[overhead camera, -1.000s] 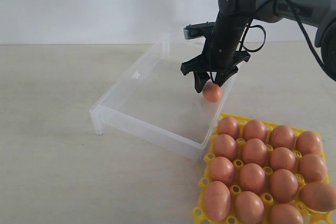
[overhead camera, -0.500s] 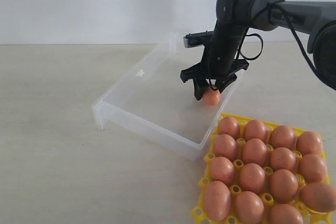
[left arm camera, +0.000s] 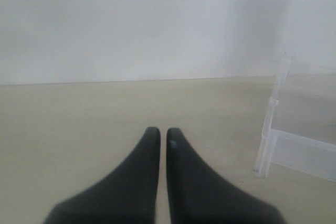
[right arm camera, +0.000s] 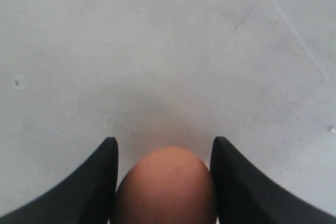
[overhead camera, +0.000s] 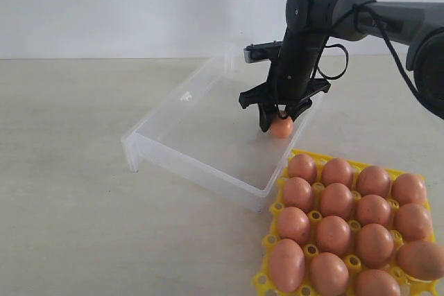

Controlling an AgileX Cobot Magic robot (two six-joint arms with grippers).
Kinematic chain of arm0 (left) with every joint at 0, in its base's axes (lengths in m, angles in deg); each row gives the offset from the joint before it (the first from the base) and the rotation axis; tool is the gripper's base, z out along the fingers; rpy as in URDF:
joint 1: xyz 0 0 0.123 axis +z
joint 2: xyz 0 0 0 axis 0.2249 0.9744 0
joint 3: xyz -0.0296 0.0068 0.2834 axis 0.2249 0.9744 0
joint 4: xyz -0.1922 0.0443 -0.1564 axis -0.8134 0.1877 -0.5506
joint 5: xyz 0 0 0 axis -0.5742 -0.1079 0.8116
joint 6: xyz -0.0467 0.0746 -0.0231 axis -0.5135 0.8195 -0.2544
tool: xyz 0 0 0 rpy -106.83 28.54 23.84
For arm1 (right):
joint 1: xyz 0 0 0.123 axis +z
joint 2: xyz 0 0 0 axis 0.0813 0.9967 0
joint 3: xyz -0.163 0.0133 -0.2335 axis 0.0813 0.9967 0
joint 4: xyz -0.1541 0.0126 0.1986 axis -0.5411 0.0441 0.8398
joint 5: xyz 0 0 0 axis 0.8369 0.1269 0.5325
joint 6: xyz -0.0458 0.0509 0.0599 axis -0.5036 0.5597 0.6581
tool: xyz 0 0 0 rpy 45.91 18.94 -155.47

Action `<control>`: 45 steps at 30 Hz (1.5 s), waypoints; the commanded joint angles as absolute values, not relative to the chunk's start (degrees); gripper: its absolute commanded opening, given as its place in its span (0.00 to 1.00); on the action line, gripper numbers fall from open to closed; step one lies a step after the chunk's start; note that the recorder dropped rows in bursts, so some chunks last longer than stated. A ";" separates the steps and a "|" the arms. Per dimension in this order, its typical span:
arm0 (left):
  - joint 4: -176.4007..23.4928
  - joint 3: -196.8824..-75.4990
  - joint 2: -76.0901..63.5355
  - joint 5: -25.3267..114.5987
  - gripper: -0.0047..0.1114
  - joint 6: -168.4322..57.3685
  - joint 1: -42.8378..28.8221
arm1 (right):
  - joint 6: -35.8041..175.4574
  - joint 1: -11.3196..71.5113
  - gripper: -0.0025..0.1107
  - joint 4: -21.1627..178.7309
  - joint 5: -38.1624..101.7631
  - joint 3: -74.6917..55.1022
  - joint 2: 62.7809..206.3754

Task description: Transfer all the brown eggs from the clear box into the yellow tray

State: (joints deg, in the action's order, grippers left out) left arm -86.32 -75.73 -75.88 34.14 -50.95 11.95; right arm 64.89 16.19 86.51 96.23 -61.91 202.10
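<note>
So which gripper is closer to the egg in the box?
Right. The right gripper is closed around the egg inside the box; the left gripper is outside the box.

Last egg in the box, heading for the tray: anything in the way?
Yes. The wall of the box stands between the egg, which sits between the right gripper fingers, and the tray, so the egg must go over it. Every tray cup in view is filled; no free cup shows.
</note>
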 commanded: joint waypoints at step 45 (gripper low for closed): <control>-86.24 -75.50 -76.09 34.27 0.08 -50.93 11.76 | 79.62 19.17 0.02 76.84 46.81 36.77 107.62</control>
State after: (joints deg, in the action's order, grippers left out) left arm -86.32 -75.73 -75.88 34.14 -50.95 11.95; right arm 78.77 18.97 76.66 44.25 36.58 109.64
